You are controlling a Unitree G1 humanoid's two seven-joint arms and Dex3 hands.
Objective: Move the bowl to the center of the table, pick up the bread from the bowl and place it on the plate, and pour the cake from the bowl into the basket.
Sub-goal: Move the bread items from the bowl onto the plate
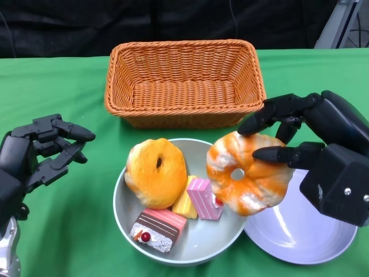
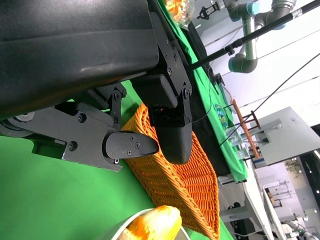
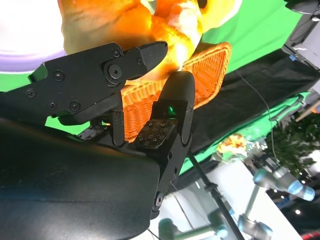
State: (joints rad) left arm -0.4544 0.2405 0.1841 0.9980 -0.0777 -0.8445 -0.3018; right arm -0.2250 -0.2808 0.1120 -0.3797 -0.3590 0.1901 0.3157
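Bread point(image 1: 249, 176), a ring-shaped orange-and-white piece, is pinched between the fingers of the right hand point(image 1: 314, 156) and is held above the right rim of the bowl point(image 1: 199, 242), partly over the near plate. In the right wrist view the same bread point(image 3: 150, 30) is seen pressed against the black fingertips point(image 3: 145, 55), with the basket point(image 3: 210, 75) behind it.

A second, rounder orange bread point(image 1: 155, 172) is left in the grey bowl at its far left side. Beside it a pink cake slice point(image 1: 204, 199) and a yellow slice point(image 1: 184, 203) are propped, and a brown layered cake with a red cherry point(image 1: 157, 229) is laid at the near edge.

The pale plate point(image 1: 300, 231) is set just right of the bowl, touching or slightly under its rim. The woven orange basket point(image 1: 184, 81) is placed at the far side of the green table point(image 1: 69, 231), just beyond the bowl.

The left hand point(image 1: 40, 153) is held left of the bowl, apart from it, fingers nearly closed and nothing gripped.
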